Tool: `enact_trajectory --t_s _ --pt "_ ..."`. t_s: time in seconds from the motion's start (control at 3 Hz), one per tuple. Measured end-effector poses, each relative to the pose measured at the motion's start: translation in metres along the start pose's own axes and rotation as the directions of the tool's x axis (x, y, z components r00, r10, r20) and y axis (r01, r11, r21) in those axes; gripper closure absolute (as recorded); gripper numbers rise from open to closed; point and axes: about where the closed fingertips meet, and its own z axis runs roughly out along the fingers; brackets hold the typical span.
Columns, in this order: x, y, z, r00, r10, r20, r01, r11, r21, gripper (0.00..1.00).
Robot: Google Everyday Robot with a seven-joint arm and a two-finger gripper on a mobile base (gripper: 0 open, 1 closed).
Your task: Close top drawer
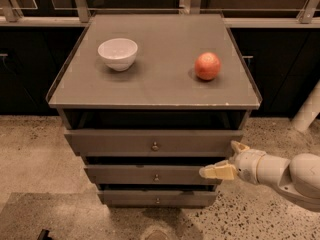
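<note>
The top drawer (115, 142) is the uppermost of three grey drawers in a grey cabinet. It has a small round metal knob (155, 146) at centre. It stands pulled out a little, with a dark gap between its front and the cabinet top. My gripper (223, 160) is at the drawer stack's right end, just below the top drawer's lower right corner, in front of the second drawer (125, 174). Its cream fingers are spread apart and hold nothing. One fingertip (210, 172) points left across the second drawer's front.
A white bowl (118, 53) and a red-orange apple (207, 66) sit on the cabinet top (155, 84). The third drawer (130, 198) is lowest. A dark counter with a glass rail runs behind. The floor is speckled stone, with a white post (310, 109) at right.
</note>
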Motion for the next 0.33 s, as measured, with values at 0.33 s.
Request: enact_trajectory --t_s 0.33 --pt "0.0000 0.0000 -0.0001 1.000 0.000 0.000 0.000 1.0000 0.000 0.00"
